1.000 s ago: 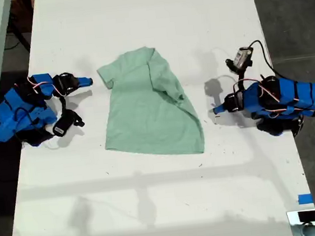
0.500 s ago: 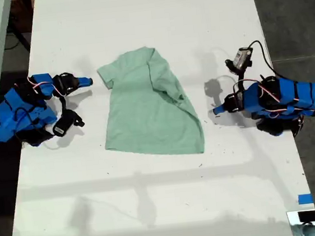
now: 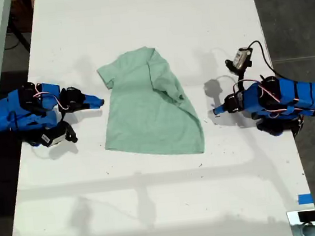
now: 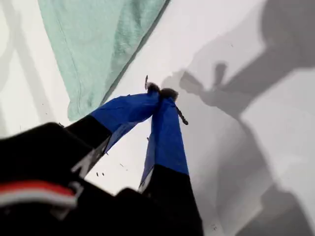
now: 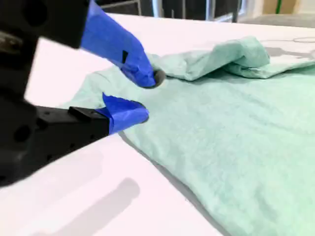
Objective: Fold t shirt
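Find the t shirt (image 3: 146, 113) lying at the middle of the white table (image 3: 136, 19), one side folded over onto itself. See my first gripper (image 4: 161, 93) with tips pressed together, empty, over bare table near the shirt's edge. See my second gripper (image 5: 142, 96) with jaws slightly apart, gripping nothing, right at the opposite edge.

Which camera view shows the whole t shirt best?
The exterior view: the whole t shirt lies on the white table, one side folded over. The first wrist view shows only one corner beyond my first gripper. The second wrist view shows part of the cloth close up.
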{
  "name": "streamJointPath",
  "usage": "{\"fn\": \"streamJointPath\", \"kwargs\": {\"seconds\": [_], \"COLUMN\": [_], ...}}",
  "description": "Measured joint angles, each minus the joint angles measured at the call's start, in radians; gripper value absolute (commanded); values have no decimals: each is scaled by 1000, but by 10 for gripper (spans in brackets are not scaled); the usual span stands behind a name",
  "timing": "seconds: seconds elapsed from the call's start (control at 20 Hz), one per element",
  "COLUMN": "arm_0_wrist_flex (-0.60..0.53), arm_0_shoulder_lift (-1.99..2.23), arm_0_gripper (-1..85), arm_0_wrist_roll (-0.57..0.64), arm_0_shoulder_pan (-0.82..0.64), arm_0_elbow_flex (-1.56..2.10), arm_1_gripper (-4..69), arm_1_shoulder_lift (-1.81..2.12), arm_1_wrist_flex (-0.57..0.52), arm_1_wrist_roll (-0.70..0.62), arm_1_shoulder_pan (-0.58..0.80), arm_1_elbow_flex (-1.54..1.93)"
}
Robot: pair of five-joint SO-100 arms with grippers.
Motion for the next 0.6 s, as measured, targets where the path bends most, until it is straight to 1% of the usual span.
{"fn": "streamJointPath", "kwargs": {"seconds": [0.05, 0.1, 0.15, 0.2, 0.25, 0.3, 0.35, 0.4, 0.45, 0.5, 0.6], "arm_0_wrist_flex": [-34, -83, -109, -143, -153, -150, -98, -14, 77, 141, 176], "arm_0_shoulder_lift": [0, 0, 0, 0, -3, -18, -63, -196, -353, -555, -960], "arm_0_gripper": [123, 55, 14, 15, 35, 37, 67, 186, 240, 269, 291], "arm_0_wrist_roll": [-69, -135, -184, -183, -183, -183, -178, -141, -75, 8, 198], "arm_0_shoulder_pan": [-15, 28, 103, 124, 87, 51, 17, -34, -112, -190, -321], "arm_0_elbow_flex": [0, 0, 0, 0, -2, -28, -107, -215, -354, -511, -778], "arm_1_gripper": [2, 2, 1, -1, -2, -3, -5, -5, -5, -5, -5], "arm_1_shoulder_lift": [0, 0, 0, 0, 0, 0, 0, 0, 0, 0, 0], "arm_1_wrist_flex": [0, 0, 0, 0, 0, 0, 0, 0, 0, 0, 0], "arm_1_wrist_roll": [0, 0, 0, 0, 0, 0, 0, 0, 0, 0, 0], "arm_1_shoulder_pan": [0, 0, 0, 0, 0, 0, 0, 0, 0, 0, 0], "arm_1_elbow_flex": [0, 0, 0, 0, 0, 0, 0, 0, 0, 0, 0]}}
